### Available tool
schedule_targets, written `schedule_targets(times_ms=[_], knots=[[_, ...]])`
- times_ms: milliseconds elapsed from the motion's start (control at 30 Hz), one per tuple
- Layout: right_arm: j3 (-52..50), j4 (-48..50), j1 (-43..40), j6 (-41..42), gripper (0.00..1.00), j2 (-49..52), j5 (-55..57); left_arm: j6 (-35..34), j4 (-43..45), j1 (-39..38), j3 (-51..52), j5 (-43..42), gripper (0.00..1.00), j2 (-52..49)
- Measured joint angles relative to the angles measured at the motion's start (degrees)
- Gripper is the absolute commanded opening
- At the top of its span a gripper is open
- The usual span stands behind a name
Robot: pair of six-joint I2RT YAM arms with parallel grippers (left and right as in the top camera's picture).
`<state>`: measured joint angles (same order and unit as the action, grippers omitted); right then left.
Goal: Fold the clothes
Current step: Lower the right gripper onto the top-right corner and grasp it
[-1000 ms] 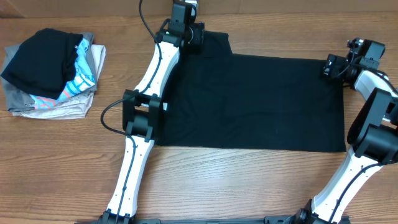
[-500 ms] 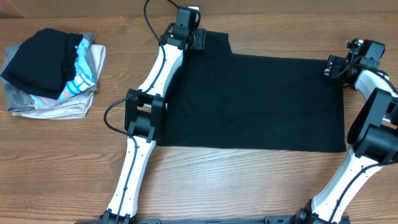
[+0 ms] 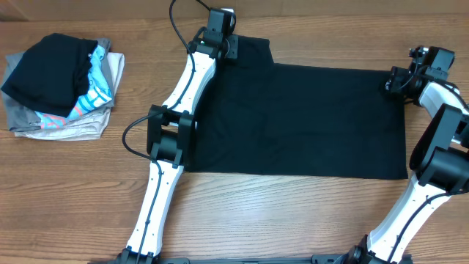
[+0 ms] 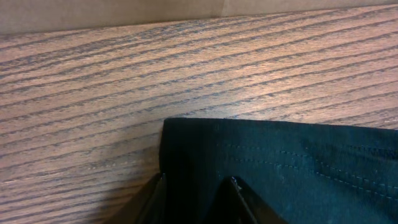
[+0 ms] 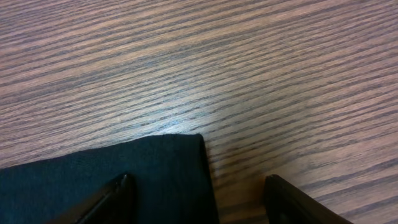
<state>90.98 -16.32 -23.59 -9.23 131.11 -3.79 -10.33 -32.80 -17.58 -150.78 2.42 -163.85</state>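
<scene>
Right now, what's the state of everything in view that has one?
black T-shirt, lying flat, partly folded.
left gripper, jaws apart, astride the shirt's far-left corner.
right gripper, jaws wide apart, astride the shirt's far-right corner.
garment pile, folded and stacked, off to the left.
</scene>
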Motion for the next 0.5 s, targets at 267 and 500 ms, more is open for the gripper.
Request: schedule_targets(times_ms=[267,500], knots=[[-0.02,0.13,0.59,-1.97,0.51,0.00,-0.17,-0.02,-0.02,0.00,0.00,0.02,0.26,0.00],[-0.02,0.22,1.53,-2.49,0.04,0.00,-0.83,0.02,0.02,-0.02,0.00,-0.02,0.04,0.00]])
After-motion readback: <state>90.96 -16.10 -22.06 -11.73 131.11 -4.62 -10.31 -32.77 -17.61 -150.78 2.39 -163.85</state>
